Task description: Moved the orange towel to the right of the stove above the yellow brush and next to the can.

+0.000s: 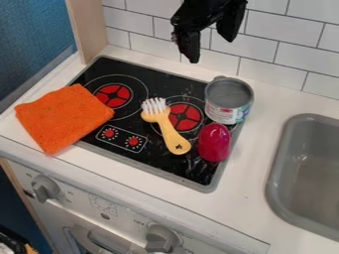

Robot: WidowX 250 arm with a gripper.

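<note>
Orange cloth leads off at the left: the towel [65, 118] lies flat and slightly askew, partly on the pale counter [255, 201] and partly over the left side of the black stove [149, 167]. Between the stove's two red burners, the yellow brush [171, 134] has its white bristles towards the tiled wall [275, 47] and its handle angled towards the front right. Above the back of the stove hangs the black gripper [212, 49], its two fingers spread well apart with nothing held between them. Next comes the can [228, 101], open-topped at the stove's right rear, then a magenta oval object [214, 143] just in front. The grey sink [277, 173] sits at far right.
</note>
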